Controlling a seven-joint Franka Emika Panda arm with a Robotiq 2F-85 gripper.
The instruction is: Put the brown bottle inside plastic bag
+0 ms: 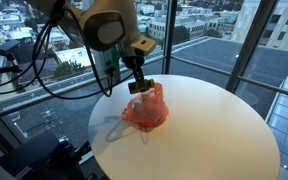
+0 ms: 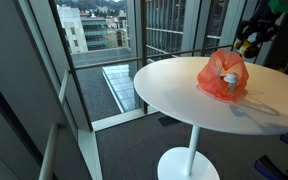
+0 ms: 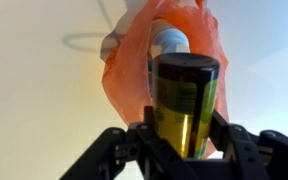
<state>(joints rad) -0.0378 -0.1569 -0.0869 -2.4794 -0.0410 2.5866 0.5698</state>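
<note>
My gripper is shut on the brown bottle, a dark bottle with a black cap and a yellow-green label. It holds the bottle just above the orange plastic bag, which lies on the round white table. A white-capped item shows inside the bag. In both exterior views the gripper hovers at the far edge of the bag. The bottle is visible there.
The round white table stands on a single pedestal next to floor-to-ceiling windows. The arm's cables hang to one side. A black stand sits by the table's edge.
</note>
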